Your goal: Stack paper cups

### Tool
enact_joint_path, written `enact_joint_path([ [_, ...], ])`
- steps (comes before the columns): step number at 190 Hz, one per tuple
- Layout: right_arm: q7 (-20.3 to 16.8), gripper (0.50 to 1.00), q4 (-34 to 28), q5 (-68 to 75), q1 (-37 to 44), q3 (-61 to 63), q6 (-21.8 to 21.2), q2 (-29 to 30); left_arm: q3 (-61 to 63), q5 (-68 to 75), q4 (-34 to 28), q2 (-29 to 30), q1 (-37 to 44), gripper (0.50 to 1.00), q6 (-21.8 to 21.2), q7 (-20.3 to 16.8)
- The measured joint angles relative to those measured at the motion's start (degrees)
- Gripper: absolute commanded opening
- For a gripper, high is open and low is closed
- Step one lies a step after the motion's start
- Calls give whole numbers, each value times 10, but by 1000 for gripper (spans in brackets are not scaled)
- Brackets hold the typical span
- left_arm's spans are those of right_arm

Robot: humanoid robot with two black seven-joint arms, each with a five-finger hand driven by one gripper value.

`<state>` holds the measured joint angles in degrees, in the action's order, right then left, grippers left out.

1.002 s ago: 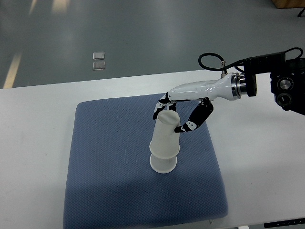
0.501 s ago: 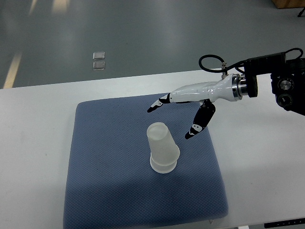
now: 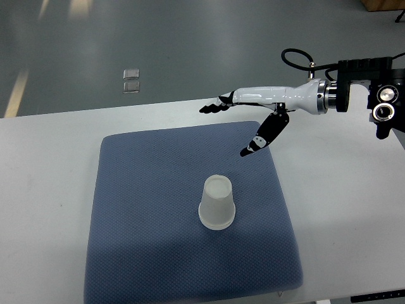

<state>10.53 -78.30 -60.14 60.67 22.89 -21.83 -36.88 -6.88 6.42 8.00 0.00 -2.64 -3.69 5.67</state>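
Note:
A stack of white paper cups (image 3: 217, 204) stands upside down, nested into one, near the middle of the blue mat (image 3: 145, 240). My right hand (image 3: 229, 127) hovers above the mat's far right corner, up and to the right of the cups and well apart from them. Its fingers (image 3: 215, 105) are spread and its thumb (image 3: 262, 138) hangs down, holding nothing. The right arm comes in from the right edge. No left arm shows.
The mat lies on a white table (image 3: 44, 183) whose far edge borders a grey floor. Two small clear squares (image 3: 131, 81) lie on the floor beyond the table.
My right hand let go of the top cup, which dropped down fully over the lower one. The hand then opened and drew back up and to the right.

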Motion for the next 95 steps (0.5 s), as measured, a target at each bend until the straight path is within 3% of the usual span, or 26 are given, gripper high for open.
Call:
enact_joint_path([
  [48, -39, 909, 147, 186, -80, 103, 145, 87, 0, 0, 0, 0, 0, 1000, 0, 0],
  [95, -62, 911, 224, 248, -154, 188, 273, 186, 0, 0, 0, 0, 0, 1000, 0, 0],
])
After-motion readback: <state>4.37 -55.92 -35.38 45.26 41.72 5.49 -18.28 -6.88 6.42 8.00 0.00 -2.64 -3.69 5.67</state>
